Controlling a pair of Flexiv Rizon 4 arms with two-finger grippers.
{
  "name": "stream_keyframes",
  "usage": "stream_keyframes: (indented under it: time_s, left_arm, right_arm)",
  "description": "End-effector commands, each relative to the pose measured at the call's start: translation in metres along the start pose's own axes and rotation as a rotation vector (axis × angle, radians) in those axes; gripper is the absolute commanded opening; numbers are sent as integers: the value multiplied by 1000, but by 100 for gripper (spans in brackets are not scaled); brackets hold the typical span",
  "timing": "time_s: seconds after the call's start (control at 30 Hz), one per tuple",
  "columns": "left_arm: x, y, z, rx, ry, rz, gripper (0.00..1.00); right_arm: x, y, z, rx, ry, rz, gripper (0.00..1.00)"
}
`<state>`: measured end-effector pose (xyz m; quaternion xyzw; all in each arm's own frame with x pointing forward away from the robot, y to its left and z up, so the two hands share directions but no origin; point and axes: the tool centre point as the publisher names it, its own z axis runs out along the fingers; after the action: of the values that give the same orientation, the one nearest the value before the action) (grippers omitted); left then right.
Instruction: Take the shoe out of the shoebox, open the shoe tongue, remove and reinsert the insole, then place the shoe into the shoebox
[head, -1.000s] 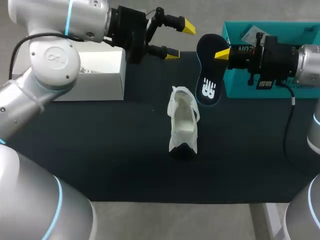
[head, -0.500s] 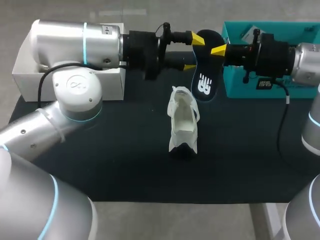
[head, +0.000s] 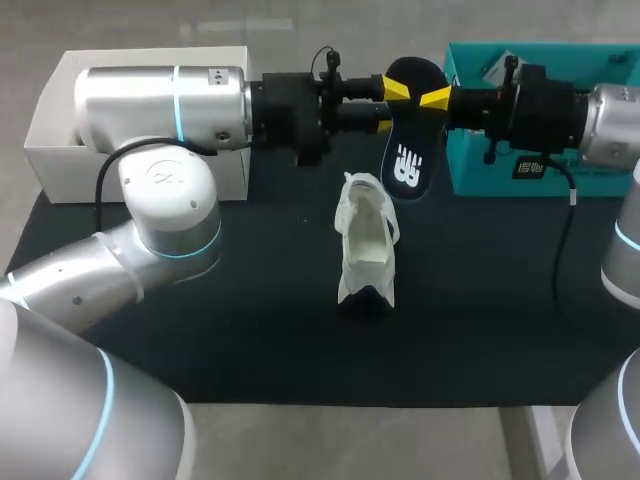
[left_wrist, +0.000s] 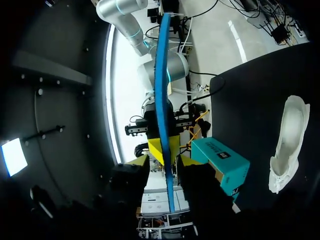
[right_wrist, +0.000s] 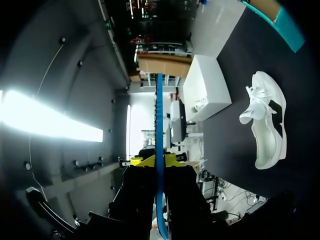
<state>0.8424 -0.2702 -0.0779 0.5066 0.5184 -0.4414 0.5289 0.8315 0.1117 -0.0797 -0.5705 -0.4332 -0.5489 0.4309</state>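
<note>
Head view high over table (head: 250, 300); wrist views close, edge-on to shared insole (left_wrist: 160, 100)

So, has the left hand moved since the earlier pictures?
Yes: the left hand went from beside the white box across to the insole in the right hand.

The table (head: 200, 330) is matt dark cloth, the shoe (head: 366, 250) white fabric, the insole (head: 408, 150) matt.

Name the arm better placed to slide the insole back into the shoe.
Right, likely. The right pincer is shut on the insole, held up beyond the shoe; the left pincer only straddles the insole, fingers open.
</note>
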Motion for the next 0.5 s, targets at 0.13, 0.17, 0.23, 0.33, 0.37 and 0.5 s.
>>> stream_keyframes:
  time_s: [0.13,0.17,0.23,0.33,0.37,0.5]
  left_arm:
    - [2,0,9,9,-9,-2,11]
    - [2,0,10,10,-10,-4,0]
    - [3,-1,10,12,-7,-6,0]
    - [4,-2,10,13,-5,-14,0]
    - [4,-2,10,13,-6,-18,0]
    - [4,-5,9,10,-5,-34,0]
  right_arm:
    - [-1,0,0,-9,-4,2,0]
    - [-1,0,0,-10,-4,3,0]
    - [-1,0,0,-11,-2,3,0]
    - [-1,0,0,-10,1,3,0]
    - [-1,0,0,-9,1,3,0]
    - [-5,0,-3,-1,-17,1,100]
